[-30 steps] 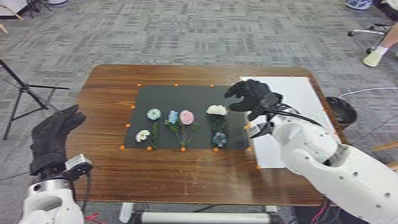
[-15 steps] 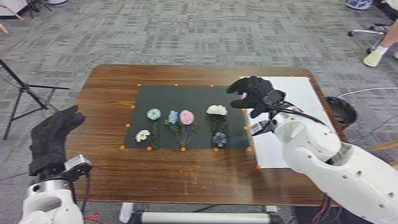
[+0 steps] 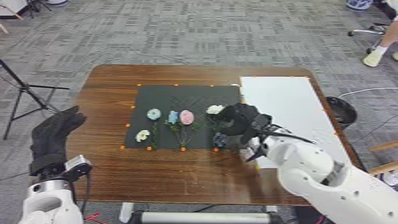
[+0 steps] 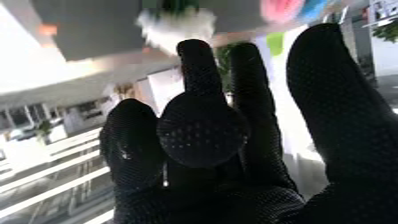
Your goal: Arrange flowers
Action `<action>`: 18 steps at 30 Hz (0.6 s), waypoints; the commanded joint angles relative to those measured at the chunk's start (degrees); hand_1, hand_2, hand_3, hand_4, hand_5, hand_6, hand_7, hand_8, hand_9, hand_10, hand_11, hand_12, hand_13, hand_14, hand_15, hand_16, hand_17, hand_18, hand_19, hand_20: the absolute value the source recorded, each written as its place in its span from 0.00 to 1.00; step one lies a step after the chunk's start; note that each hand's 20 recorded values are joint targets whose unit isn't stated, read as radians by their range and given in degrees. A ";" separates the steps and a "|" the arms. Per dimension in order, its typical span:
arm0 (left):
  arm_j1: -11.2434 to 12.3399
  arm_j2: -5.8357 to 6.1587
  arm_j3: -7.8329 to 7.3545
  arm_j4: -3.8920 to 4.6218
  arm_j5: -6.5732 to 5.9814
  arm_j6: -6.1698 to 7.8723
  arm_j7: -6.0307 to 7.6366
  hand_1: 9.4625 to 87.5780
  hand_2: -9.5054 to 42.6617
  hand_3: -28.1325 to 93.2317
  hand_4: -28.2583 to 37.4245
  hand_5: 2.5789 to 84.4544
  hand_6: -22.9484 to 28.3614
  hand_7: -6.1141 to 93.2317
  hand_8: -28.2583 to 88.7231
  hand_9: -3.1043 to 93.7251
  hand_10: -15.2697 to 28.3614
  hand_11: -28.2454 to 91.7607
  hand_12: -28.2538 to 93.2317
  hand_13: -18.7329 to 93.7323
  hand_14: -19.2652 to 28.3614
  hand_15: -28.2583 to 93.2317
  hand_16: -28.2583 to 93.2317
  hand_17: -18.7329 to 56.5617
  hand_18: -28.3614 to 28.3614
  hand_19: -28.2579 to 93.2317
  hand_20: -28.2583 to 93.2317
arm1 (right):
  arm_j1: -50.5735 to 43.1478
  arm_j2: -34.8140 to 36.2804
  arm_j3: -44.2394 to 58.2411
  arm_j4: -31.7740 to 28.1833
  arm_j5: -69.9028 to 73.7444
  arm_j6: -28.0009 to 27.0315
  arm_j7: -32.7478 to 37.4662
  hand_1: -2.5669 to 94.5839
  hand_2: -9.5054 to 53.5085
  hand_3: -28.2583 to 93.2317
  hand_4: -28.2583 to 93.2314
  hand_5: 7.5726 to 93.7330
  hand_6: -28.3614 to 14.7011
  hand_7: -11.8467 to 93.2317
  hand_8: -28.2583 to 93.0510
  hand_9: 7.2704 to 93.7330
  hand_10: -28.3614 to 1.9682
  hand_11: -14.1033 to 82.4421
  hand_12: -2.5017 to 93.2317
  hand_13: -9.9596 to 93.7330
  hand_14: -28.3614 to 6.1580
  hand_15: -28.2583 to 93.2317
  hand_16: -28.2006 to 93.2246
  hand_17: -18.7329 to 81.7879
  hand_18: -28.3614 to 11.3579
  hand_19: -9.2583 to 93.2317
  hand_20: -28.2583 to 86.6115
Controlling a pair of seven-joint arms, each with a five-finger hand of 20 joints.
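In the head view my right hand is at the right part of the black mat, just beside the white flower and over its stem. The dark bluish flower lies below it, partly covered. Farther left lie a pink flower, a light blue one, a pale blue-green one and a small white one. My right hand in the right wrist view has loosely extended fingers, with the white bloom beyond them; no grip is visible. My left hand stands mostly closed at the left table edge.
A white sheet lies on the table right of the mat. Small orange markers line the mat's edges. A black bin stands on the floor off the table's right side, and a tripod to the left.
My right hand has come from the mat's upper right down and leftward to the white flower's stem. My left hand and the blooms in sight show no clear movement.
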 commanded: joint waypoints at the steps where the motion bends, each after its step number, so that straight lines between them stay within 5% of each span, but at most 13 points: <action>1: 0.06 -0.39 0.16 -0.03 0.24 -0.54 -0.38 0.24 0.36 0.78 0.00 0.63 0.48 0.24 0.18 0.59 0.70 0.44 0.34 0.56 0.80 0.44 0.23 0.38 0.73 0.36 0.40 | -2.14 -0.32 -0.84 0.31 -1.52 -0.39 -0.36 0.48 0.00 0.77 0.10 0.60 0.70 0.26 0.16 0.67 0.50 0.26 0.21 0.94 0.76 0.77 0.49 0.75 0.27 1.00 0.75; 12: 0.22 -0.63 0.16 -0.17 0.31 -0.47 -0.60 0.24 0.36 0.78 0.00 0.64 0.48 0.24 0.18 0.59 0.69 0.44 0.34 0.56 0.81 0.44 0.23 0.38 0.73 0.36 0.40 | -4.21 -2.11 -1.98 3.19 -4.31 4.91 0.57 0.53 0.00 0.77 0.08 0.63 0.71 0.32 0.21 0.70 0.53 0.37 0.27 0.94 0.79 0.78 0.50 0.75 0.27 1.00 0.76; 18: -0.12 -0.47 0.32 -0.10 0.36 -0.61 -0.63 0.24 0.36 0.78 0.00 0.64 0.48 0.24 0.18 0.59 0.70 0.44 0.34 0.56 0.80 0.44 0.23 0.38 0.73 0.36 0.40 | -2.91 -1.83 -4.15 5.32 -4.01 13.13 -0.81 0.66 0.00 0.66 0.10 0.72 0.67 0.38 0.39 0.81 0.61 0.28 0.53 0.95 0.82 0.79 0.50 0.76 0.29 1.00 0.77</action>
